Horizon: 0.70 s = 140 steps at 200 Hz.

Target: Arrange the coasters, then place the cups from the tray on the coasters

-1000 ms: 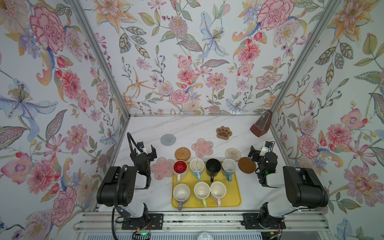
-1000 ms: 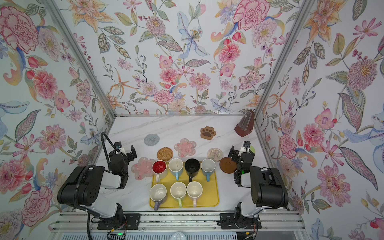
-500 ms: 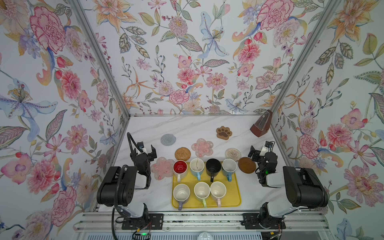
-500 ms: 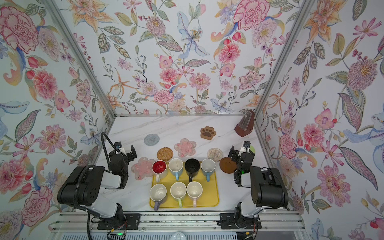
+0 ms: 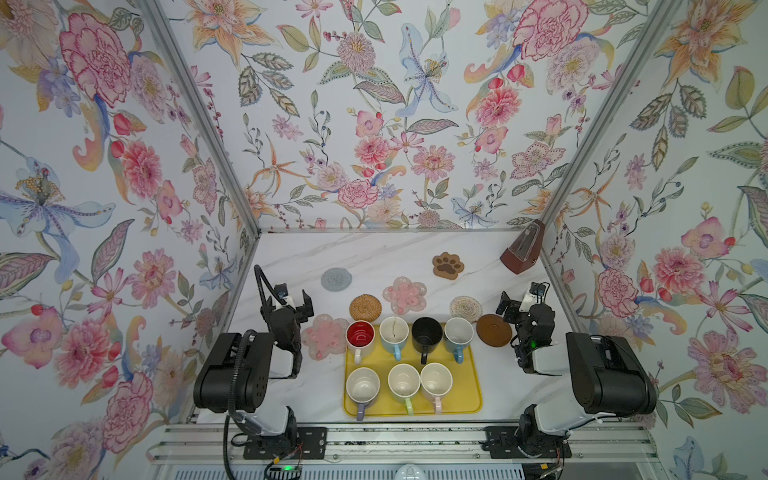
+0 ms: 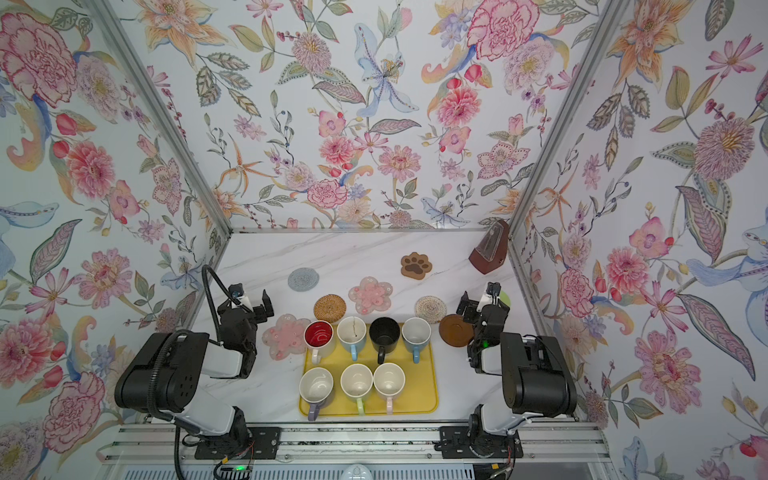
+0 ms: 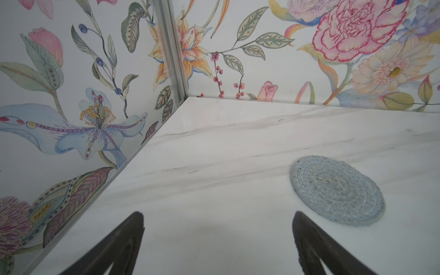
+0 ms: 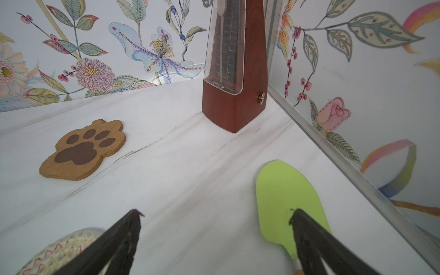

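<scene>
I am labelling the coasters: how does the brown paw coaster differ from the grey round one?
The paw coaster is brown, paw-shaped, with dark pads; the grey coaster is round and woven. The paw coaster lies right of the grey coaster. Both lie flat and bare.

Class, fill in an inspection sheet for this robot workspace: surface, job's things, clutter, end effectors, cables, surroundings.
Surface: white marble table, no spills seen.
Job's things: seven coasters lie flat on the table, none under a cup: grey, paw, far flower, near flower, rattan, beige, wooden disc. The yellow tray holds seven upright cups, four far, three near.
Clutter: metronome in the far right corner; green spatula by the right end effector.
End effectors: left end effector open, empty; right end effector open, empty.
Cables: black cable arcs over the left arm.
Surroundings: floral walls on three sides; metal rail in front.
</scene>
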Available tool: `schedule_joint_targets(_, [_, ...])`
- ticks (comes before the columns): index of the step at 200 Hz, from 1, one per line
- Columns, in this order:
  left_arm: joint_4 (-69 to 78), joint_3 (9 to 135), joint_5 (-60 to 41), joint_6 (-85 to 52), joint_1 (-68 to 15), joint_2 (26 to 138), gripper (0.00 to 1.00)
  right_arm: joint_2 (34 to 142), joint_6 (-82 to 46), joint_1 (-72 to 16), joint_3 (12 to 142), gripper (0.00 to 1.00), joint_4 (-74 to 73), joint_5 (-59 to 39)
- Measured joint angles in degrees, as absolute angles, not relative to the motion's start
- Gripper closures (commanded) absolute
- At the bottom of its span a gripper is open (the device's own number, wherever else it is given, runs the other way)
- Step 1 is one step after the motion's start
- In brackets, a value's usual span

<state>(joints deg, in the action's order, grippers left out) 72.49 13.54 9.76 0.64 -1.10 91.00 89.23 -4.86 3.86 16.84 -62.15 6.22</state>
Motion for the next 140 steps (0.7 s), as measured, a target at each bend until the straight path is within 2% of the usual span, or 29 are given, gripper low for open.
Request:
schedule_joint_targets(19, [77.71,9.45,9.26,0.73,-1.17,91.22,0.01,87.59,-5.43,3.86,16.82,0.01,-60.45,7.07])
schedule_joint_targets(43, [82.48,5.98,9.47,0.91,-1.37,91.77,0.01,78.94,-6.63,3.86,18.48,0.01,-51.31,8.62])
schedule_joint_targets(64, [79.85,5.56,12.21,2.35,-4.1,85.41,0.01,70.81,-9.32,3.86,24.32,0.01,-41.1,9.8])
schedule_joint_targets(79, [72.49,7.07,15.94,1.98,-6.5,75.07,0.01,66.85,-12.56,3.86,28.12,0.01,-36.47,9.87])
schedule_joint_targets(95, [58.5,13.45,20.34,-3.64,-7.03,63.09,0.01,63.77,-17.47,3.97,29.54,0.01,-35.07,9.58])
schedule_joint_targets(119, [44.01,21.63,23.35,-15.2,-6.92,51.94,0.01,62.37,-26.89,6.55,26.3,0.01,-36.42,6.74])
schedule_joint_targets(140, [36.84,22.15,21.98,-20.18,-6.07,45.01,0.01,65.63,-31.09,8.64,26.15,0.01,-31.97,2.7])
